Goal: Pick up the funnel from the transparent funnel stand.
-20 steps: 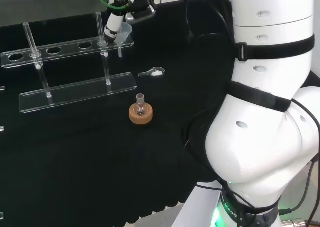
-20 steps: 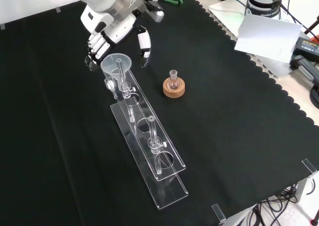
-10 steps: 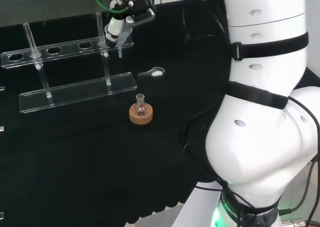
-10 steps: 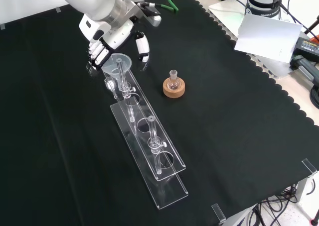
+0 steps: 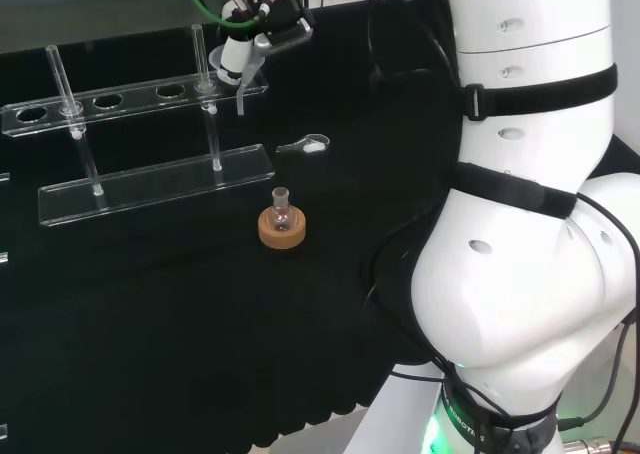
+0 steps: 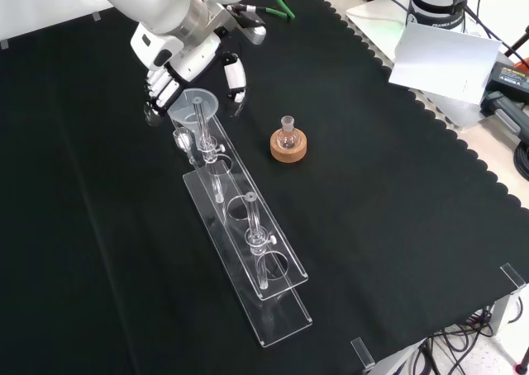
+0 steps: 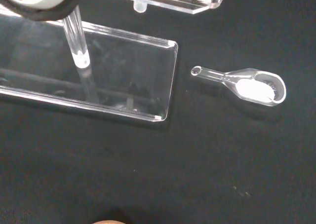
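You are at the grasp step. The funnel (image 6: 196,104) sits in the end hole of the stand (image 6: 248,251), at the stand's far end in the front view, its spout hanging down through the top plate. The hand (image 6: 178,57) is right at the funnel: in the front view its fingers (image 6: 159,84) lie against the cone's left side and the thumb (image 6: 235,76) stands just beside its right, not visibly touching. So the hand brackets the funnel, still apart, not clamped. Next, close the thumb onto the rim, then lift straight up so the spout clears the hole without tipping the stand. The scoop (image 7: 247,85) and the flask (image 6: 288,132) lie well clear on the counter (image 6: 397,193).
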Controlling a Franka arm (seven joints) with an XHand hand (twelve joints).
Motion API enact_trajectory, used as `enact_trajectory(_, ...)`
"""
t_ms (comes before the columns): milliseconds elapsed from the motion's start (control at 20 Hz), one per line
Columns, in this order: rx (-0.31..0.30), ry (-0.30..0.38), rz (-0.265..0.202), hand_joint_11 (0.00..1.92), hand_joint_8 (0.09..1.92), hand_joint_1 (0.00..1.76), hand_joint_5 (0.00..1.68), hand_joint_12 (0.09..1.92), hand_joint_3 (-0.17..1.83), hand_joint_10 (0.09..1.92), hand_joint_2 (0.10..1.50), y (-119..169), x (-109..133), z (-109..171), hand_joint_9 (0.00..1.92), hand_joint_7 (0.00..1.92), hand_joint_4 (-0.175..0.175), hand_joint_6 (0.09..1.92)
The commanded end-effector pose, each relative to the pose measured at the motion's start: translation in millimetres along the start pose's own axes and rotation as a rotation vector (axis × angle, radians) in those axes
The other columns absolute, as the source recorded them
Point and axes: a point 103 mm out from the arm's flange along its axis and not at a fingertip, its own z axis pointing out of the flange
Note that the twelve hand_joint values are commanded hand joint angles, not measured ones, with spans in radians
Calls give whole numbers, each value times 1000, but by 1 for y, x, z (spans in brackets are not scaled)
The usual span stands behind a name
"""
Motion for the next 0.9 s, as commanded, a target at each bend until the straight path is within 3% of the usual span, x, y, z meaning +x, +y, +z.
enact_trajectory(50,-19,-12,1,325,703,764,187,1478,604,795,552,1,1,0,346,50,-28,87)
enact_trajectory(450,-70,-45,23,398,736,781,365,1431,626,648,579,3,9,1,639,279,-48,87)
enact_trajectory(650,-209,-83,48,481,735,785,502,1370,627,592,627,-7,11,-8,765,428,-60,87)
enact_trajectory(750,-247,-91,56,535,730,774,564,1332,622,562,666,-14,11,-16,840,509,-64,99)
enact_trajectory(900,-232,-117,65,588,726,763,624,1296,618,534,710,-24,11,-30,912,575,-67,145)
